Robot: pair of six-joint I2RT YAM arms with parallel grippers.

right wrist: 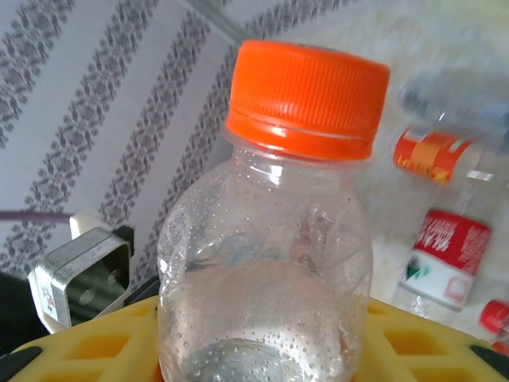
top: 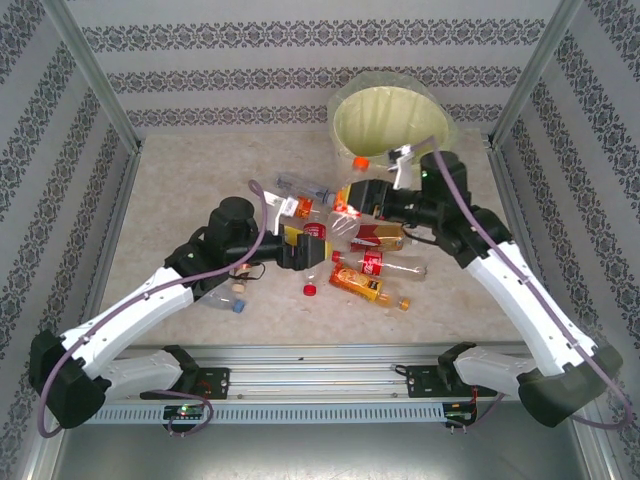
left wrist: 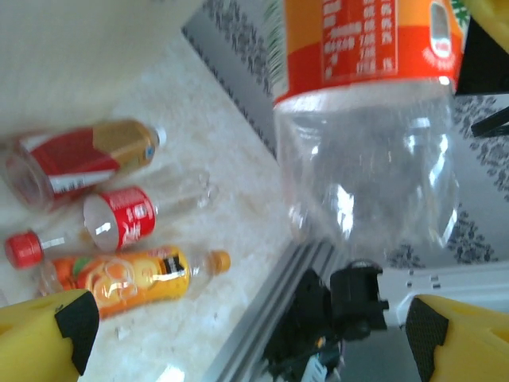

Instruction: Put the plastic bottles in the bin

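Clasping a clear, droplet-beaded, orange-capped bottle: right fingers; left fingers spread wide apart.

Pale marbled bench under the left end effector and right end effector, damask-striped walls beyond them, silver frame posts outward, aluminium rail in front of them.

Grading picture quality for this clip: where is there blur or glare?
Left wrist: white glare on the near orange-labelled bottle, the bottles at left slightly blurred. Right wrist: the orange-capped bottle is sharp, the bottles behind it unfocused. Top external: even light.
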